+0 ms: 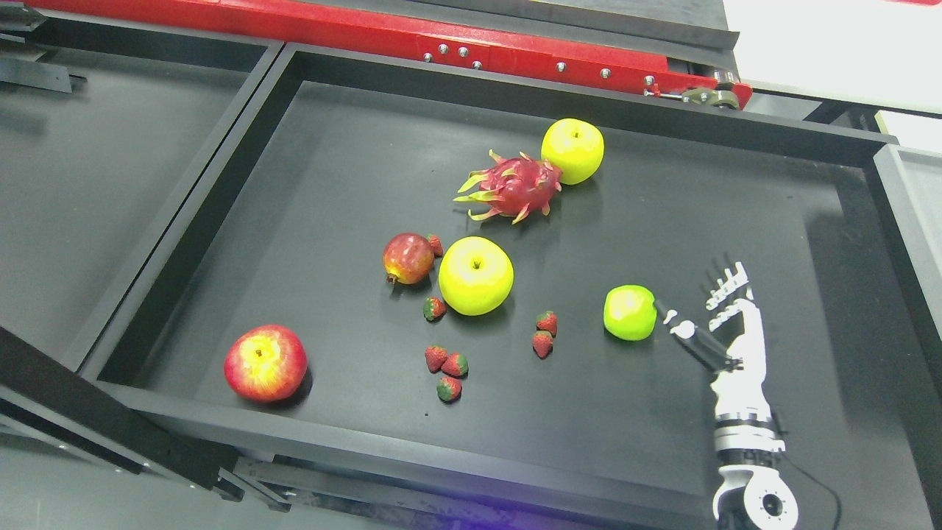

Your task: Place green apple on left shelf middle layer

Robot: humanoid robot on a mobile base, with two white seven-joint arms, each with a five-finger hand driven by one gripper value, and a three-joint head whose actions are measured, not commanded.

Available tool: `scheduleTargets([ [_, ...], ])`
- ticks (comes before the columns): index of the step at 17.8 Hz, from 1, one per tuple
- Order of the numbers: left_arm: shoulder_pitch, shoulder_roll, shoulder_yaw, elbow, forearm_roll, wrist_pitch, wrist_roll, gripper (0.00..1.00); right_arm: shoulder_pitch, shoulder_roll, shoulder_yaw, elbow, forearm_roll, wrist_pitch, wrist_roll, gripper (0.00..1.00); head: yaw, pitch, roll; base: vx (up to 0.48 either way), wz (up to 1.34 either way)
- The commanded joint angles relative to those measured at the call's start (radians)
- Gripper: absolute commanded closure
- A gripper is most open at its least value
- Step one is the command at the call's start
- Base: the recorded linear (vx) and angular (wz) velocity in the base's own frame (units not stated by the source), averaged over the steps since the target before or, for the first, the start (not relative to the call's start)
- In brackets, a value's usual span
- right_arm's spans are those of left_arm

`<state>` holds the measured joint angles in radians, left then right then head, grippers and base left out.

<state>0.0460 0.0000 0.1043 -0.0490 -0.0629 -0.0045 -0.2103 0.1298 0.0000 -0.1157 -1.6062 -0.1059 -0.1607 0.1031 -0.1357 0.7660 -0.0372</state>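
With right hand [725,324] open, fingers [728,283] spread and holding nothing, thumb tip just touching green apple [629,312] at left; strawberries [544,335] farther left on tray [736,132].

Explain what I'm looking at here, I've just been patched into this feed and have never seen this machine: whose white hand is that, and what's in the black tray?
This is one picture from the camera on a humanoid robot's head, looking down. The white jointed thing at lower right is the robot's right hand, fingers spread, holding nothing; its thumb tip is right beside the green apple, the fruit it must move. The left arm is not in view. In the black tray also lie two larger yellow-green apples, a dragon fruit, a red apple, a pomegranate and scattered strawberries. Another tray sits to the left.
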Motion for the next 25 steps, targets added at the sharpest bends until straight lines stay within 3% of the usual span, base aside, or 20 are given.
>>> scheduleTargets([
  [1, 0.0, 0.017, 0.0, 0.0, 0.0, 0.0, 0.0, 0.0, 0.014, -0.017, 0.12, -0.026, 0.025, 0.02, -0.067, 0.0, 0.0, 0.0, 0.0, 0.0, 0.0],
  [4, 0.0, 0.017, 0.0, 0.0, 0.0, 0.0, 0.0, 0.0, -0.016, -0.017, 0.12, -0.026, 0.031, 0.018, -0.166, 0.0, 0.0, 0.0, 0.0, 0.0, 0.0],
  [9, 0.0, 0.017, 0.0, 0.0, 0.0, 0.0, 0.0, 0.0, -0.035, -0.017, 0.131, 0.044, 0.097, 0.004, -0.177, 0.0, 0.0, 0.0, 0.0, -0.004, 0.0],
  [12, 0.0, 0.017, 0.0, 0.0, 0.0, 0.0, 0.0, 0.0, -0.009, -0.017, 0.122, 0.065, 0.097, -0.075, -0.165, 0.0, 0.0, 0.0, 0.0, 0.0, 0.0],
  [25, 0.0, 0.017, 0.0, 0.0, 0.0, 0.0, 0.0, 0.0, -0.036, -0.017, 0.136, 0.011, 0.097, -0.071, -0.172, 0.0, 0.0, 0.0, 0.0, 0.0, 0.0],
])
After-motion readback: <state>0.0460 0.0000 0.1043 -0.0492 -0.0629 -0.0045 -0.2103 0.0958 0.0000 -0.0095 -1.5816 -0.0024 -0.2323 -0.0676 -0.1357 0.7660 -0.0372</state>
